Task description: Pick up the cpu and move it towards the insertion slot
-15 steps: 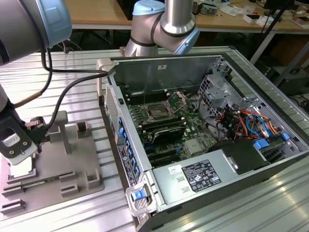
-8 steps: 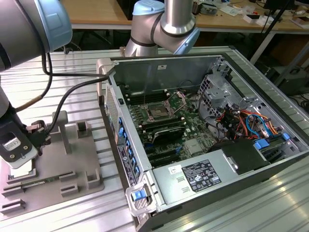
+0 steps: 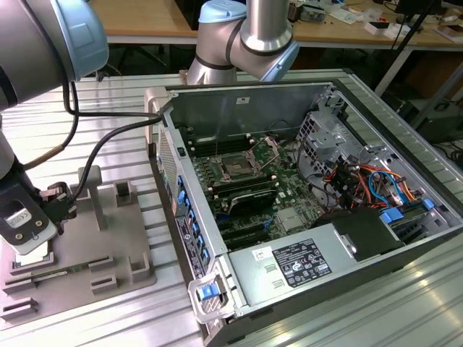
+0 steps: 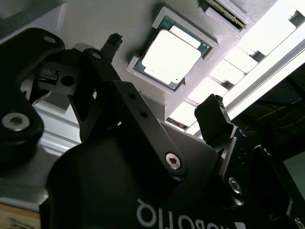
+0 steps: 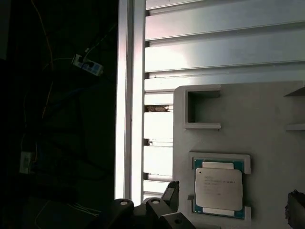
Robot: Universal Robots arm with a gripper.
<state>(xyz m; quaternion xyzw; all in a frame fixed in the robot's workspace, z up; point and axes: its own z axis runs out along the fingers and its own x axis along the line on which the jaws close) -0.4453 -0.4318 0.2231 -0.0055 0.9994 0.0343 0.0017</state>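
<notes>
While the cpu (image 5: 218,187) sits flat in its pocket of the grey tray (image 5: 267,124), the gripper (image 5: 233,196) hovers over it, fingers (image 4: 213,114) apart on either side. Recommended: centre squarely, descend level, close on opposite edges. In the exterior view, the insertion slot (image 3: 237,165) lies toward two o'clock of the gripper, well apart.

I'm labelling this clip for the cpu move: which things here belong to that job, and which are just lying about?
Job: small silvery square cpu, lying in the grey plastic tray; black gripper, jaws open above it; dark square metal-framed insertion slot.
Lying about: long black memory slots; orange and blue cables; silver metal power supply box.
</notes>
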